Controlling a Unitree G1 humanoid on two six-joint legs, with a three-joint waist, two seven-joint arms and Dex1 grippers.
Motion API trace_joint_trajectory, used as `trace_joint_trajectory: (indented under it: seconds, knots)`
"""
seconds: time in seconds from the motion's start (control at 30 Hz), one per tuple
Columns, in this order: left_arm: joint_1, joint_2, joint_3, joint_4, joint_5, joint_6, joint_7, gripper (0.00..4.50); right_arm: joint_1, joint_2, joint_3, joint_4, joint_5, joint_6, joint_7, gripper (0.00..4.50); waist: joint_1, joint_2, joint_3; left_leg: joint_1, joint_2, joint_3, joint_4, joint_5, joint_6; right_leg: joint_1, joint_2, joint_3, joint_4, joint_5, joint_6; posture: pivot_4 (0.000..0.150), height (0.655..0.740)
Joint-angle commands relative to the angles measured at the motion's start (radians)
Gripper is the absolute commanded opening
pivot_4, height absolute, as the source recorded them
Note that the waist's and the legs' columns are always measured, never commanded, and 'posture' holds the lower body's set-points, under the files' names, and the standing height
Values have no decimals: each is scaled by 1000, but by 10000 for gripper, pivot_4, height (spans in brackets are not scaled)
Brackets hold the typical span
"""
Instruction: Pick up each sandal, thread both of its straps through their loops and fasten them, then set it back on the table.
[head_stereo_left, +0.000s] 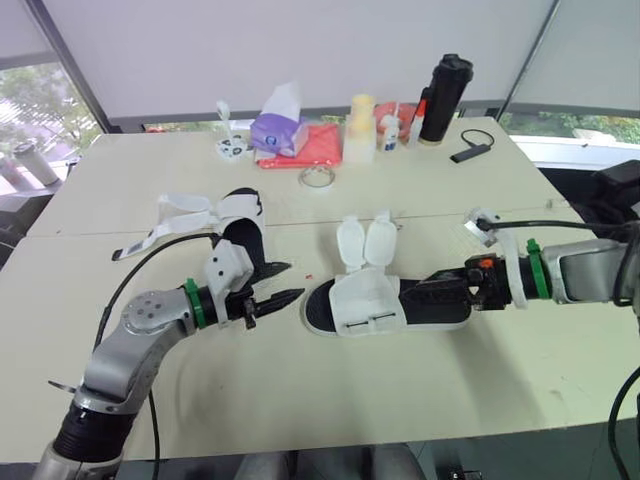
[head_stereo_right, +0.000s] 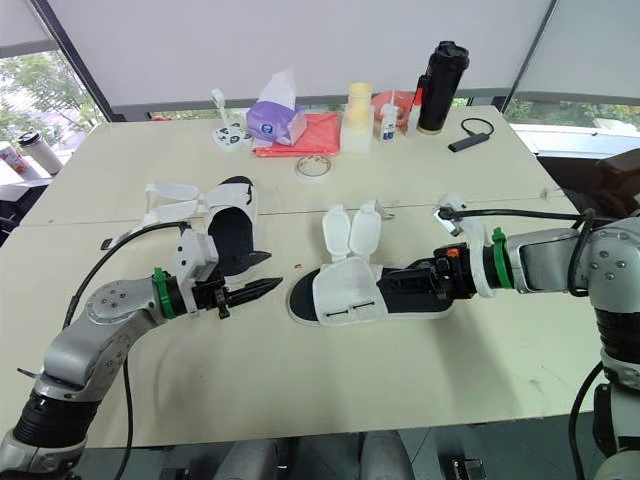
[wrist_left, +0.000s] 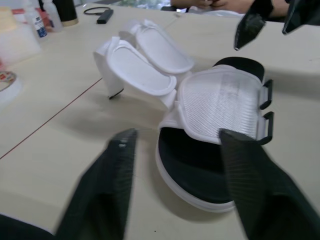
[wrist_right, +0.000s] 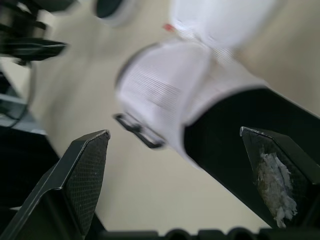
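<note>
Left pincer released, fingers apart, low over bench, just left of near sandal toe | right pincer released, spread at that sandal's heel | near sandal flat mid-bench, both straps unfastened, flipped back | second sandal behind left pincer, straps undone

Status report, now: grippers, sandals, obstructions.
Left gripper open, off toe of near sandal. Right gripper open astride its heel. Both straps unfastened, flipped up; sandal flat on table. Second sandal lies clear, rear left.
</note>
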Motion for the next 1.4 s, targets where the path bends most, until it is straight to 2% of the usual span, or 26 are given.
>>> trace_joint_trajectory:
  seconds: [0.03,0.07,0.1,0.23,0.47,1.17,1.4]
  knots:
    - [-4,11,-32,36,34,-66,-55,7982,-34,22,-39,-50,-72,-103,12,45000,0,0,0,0,0,0,0,0,0,0,0,0,0,0,0,1500,7400]
    - [-9,8,-40,51,40,-77,-66,2877,-35,32,-35,-56,-94,-123,9,45000,0,0,0,0,0,0,0,0,0,0,0,0,0,0,0,1500,7400]
    - [-13,6,-55,63,50,-88,-78,699,-34,52,-29,-62,-139,-171,-6,45000,0,0,0,0,0,0,0,0,0,0,0,0,0,0,0,1500,7400]
    - [-25,-3,-113,107,75,-115,-129,699,-39,123,-31,-71,-234,-268,-40,45000,0,0,0,-1,0,0,0,0,0,-1,0,0,0,0,0,1500,7400]
    - [-83,-70,-172,216,121,-158,-145,699,-44,191,-31,-89,-294,-289,-55,45000,1,0,0,-2,0,-1,0,0,0,-2,0,0,0,2,3,1500,7400]
    - [-223,-263,-243,505,227,-257,-161,699,-55,247,-77,-129,-301,-246,-101,45000,-1,0,0,-2,-1,-1,2,0,0,-1,0,0,1,3,6,1500,7400]
    - [-223,-277,-256,549,262,-285,-164,699,-59,255,-81,-130,-301,-237,-107,45000,-1,0,0,-2,-1,-1,2,0,0,-1,0,0,2,4,8,1500,7400]
